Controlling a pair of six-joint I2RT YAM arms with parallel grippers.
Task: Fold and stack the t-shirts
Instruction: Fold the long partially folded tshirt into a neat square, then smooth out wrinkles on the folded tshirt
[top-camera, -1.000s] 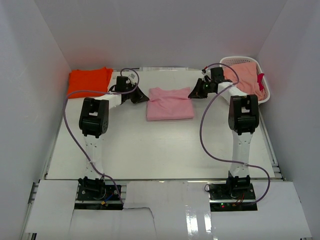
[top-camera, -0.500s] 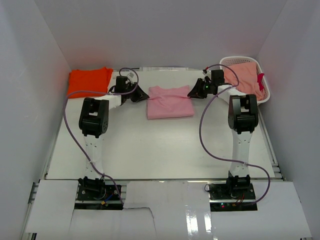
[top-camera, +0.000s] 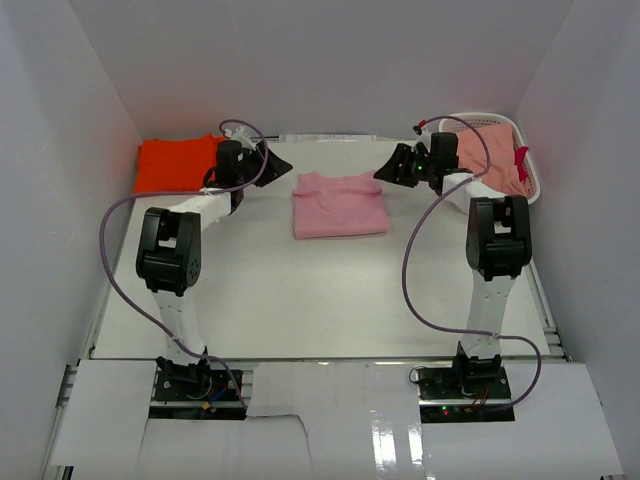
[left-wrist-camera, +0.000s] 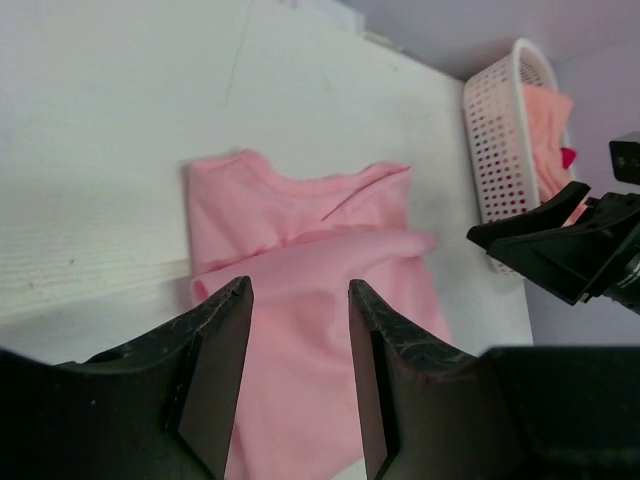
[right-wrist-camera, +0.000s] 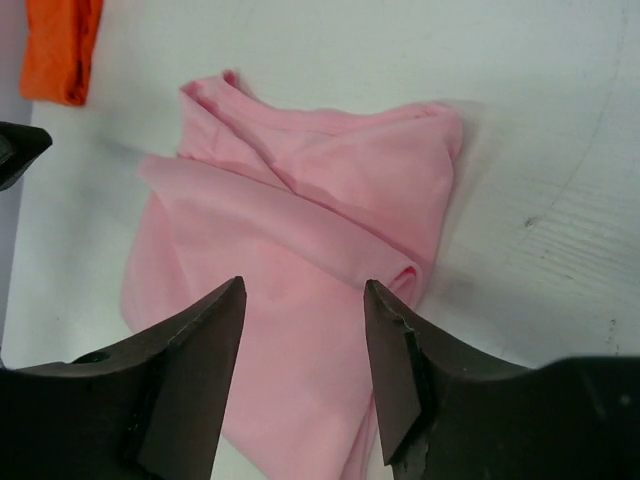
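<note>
You have the pink t-shirt (top-camera: 339, 206) lying toward the back of the table: soft cloth, creased, folded into a rough rectangle. The orange t-shirt (top-camera: 178, 162) sits folded in the far left corner. The white lattice basket (left-wrist-camera: 495, 150), far right, holds peach-pink cloth. The left gripper (left-wrist-camera: 298, 300) and right gripper (right-wrist-camera: 303, 295) flank the pink t-shirt, jaws apart, nothing held. Matte white table (top-camera: 300, 300); plain white walls.

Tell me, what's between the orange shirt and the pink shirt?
The robot's left hand, between the bright orange cloth t-shirt and the light pink cloth t-shirt; the top view shows it.
</note>
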